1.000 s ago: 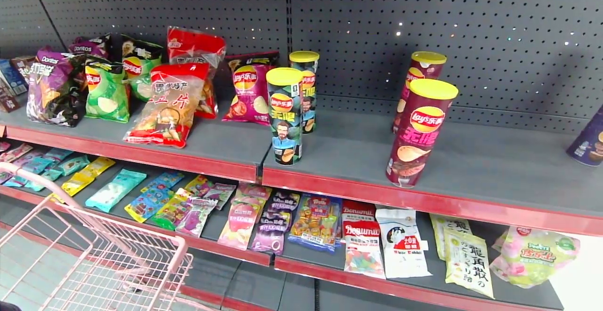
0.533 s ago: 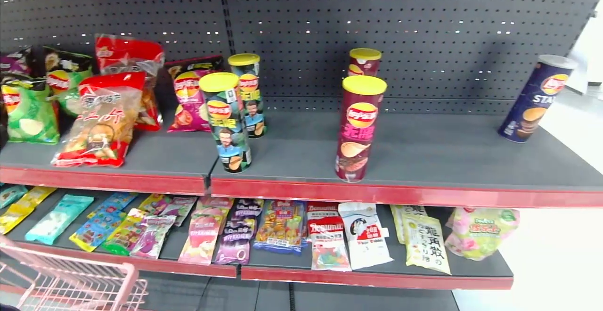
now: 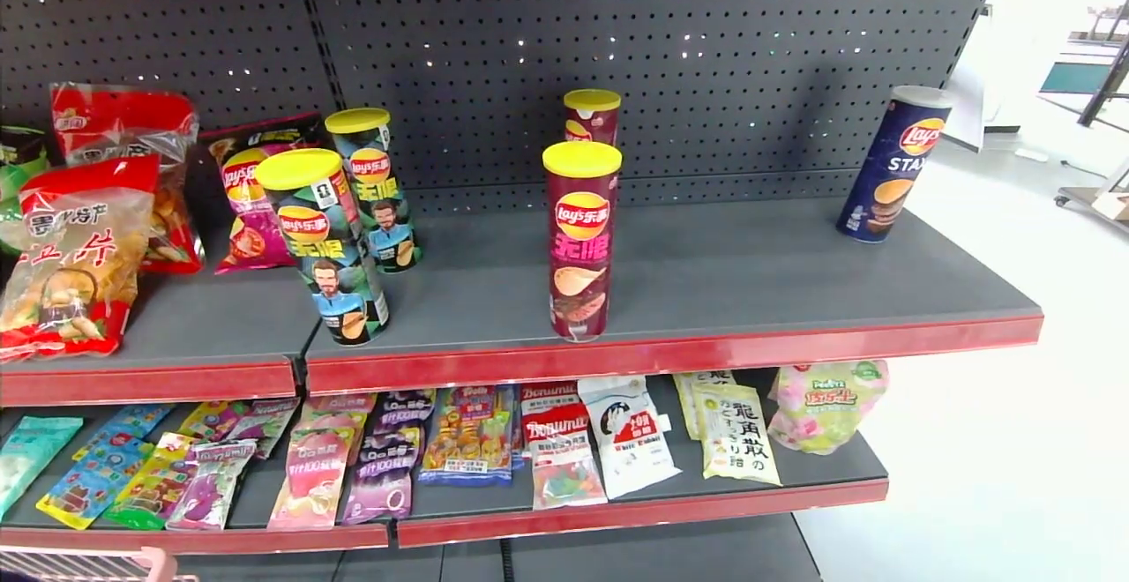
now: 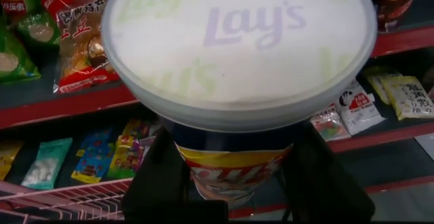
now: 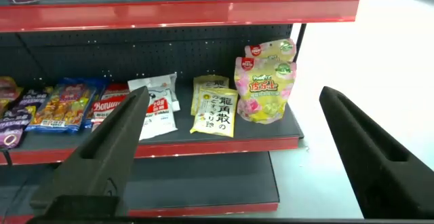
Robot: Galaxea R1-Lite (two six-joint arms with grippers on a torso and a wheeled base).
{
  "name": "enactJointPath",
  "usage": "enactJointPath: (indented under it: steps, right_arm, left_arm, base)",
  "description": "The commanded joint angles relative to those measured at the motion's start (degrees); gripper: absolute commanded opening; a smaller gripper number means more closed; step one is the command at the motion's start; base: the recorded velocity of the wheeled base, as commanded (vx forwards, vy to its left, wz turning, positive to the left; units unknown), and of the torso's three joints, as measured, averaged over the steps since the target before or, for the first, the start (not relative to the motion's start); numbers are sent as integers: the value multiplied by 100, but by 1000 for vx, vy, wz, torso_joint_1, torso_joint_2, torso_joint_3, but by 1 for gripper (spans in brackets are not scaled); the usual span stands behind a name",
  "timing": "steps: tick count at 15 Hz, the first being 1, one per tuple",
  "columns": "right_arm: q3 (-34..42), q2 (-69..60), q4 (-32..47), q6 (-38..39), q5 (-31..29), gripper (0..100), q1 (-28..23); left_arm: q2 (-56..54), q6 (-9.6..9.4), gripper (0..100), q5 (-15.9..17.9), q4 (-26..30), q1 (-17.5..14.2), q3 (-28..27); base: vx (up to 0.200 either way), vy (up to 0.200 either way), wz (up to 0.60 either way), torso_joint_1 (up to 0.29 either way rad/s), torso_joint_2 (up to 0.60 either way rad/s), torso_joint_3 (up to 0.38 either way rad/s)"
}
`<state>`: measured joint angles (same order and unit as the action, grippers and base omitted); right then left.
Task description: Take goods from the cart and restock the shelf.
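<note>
Dark grey pegboard back wall (image 3: 706, 53) runs the full width behind the shelf (image 3: 670, 357). I see pinpoints of light through its holes, thickest along the top. Shelf boards are grey with red front lips. Past the shelf's right end the floor (image 3: 970, 494) is pale and glossy, washed out by strong light. Far right in the head view, a dark slanted frame (image 3: 1102, 85) stands near a teal panel (image 3: 1069, 78). In the right wrist view, there is more pegboard under the upper board and the same bright floor.
</note>
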<state>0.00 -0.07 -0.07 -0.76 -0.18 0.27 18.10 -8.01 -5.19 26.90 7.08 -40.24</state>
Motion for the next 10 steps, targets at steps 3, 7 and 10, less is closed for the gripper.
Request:
enactJointPath:
  steps: [3,7,10]
  right_arm:
    - [0,7,-1,-4,1,100,0]
    - [0,7,-1,-4,1,100,0]
    - [0,7,-1,14,1,100,0]
  left_arm:
    - [123,-157,0,-8,-177,30,-80]
    - [299,-315,0,10,-458,30,-54]
    - [290,-324,0,18,-467,65,-63]
  base:
    - [0,0,0,0,0,0]
    - [0,0,0,0,0,0]
    - [0,0,0,0,0,0]
